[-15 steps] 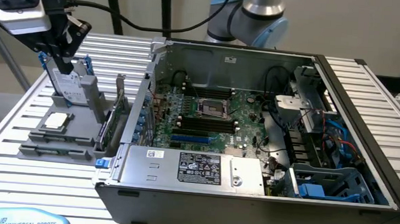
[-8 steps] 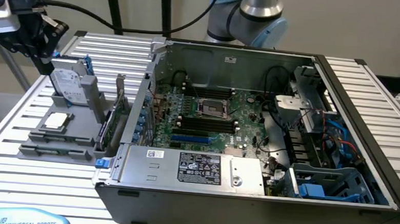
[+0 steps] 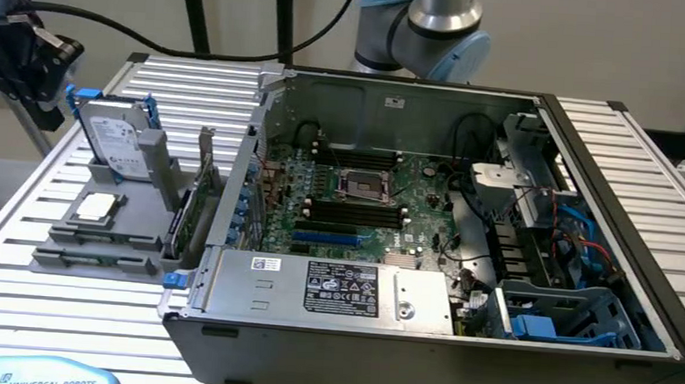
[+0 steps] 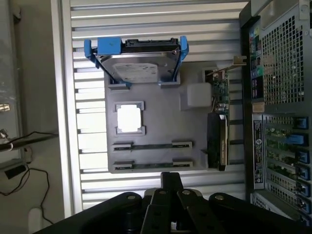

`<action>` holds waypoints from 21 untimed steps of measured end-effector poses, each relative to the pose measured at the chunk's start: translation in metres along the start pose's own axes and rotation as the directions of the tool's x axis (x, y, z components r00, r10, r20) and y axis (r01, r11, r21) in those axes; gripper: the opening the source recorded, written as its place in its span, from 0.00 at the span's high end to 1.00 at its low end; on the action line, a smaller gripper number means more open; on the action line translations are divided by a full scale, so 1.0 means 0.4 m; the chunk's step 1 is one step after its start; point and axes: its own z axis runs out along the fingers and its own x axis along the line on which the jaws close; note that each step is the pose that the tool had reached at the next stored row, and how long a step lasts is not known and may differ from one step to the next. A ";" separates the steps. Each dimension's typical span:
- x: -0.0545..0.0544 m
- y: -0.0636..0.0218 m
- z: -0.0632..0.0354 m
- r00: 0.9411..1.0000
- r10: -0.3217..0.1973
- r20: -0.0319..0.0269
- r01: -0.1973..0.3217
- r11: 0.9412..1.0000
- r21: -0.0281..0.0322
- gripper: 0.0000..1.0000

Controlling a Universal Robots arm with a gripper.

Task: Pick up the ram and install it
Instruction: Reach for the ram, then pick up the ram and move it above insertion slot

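While the ram (image 4: 151, 165) stands on its long edge in the grey holder (image 4: 195, 126), held at both ends in the slot nearest the gripper (image 4: 171, 178), the jaws hang above that side of the holder, closed and empty. A second stick (image 4: 151, 145) sits in the slot just beside the first, and the square processor chip (image 4: 129, 118) rests in its frame a little beyond. The hard drive (image 4: 139, 68) and the upright card (image 4: 220, 92) stand farther off on the same holder.

The step in hand, I judge, is the approach to the pick. To do it well, the jaws should part before they come low, and only wide enough to straddle the thin board, since the neighbouring stick leaves little room. They ought to be set across the board's thickness, over the middle of its length, so that it lifts level and does not bind in either end clip. The pull should be straight up.

The holder sits on the slatted surface (image 4: 92, 161) beside the open computer case (image 3: 451, 360). The case's black memory slots (image 3: 354, 212) lie well apart from the ram.
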 end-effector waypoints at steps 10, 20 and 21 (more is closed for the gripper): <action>0.027 -0.006 0.005 1.000 0.000 -0.004 0.000 1.000 0.000 0.89; 0.027 -0.006 0.005 1.000 0.000 -0.004 0.000 1.000 0.000 0.89; 0.027 -0.006 0.005 1.000 0.000 -0.004 0.000 1.000 0.000 0.89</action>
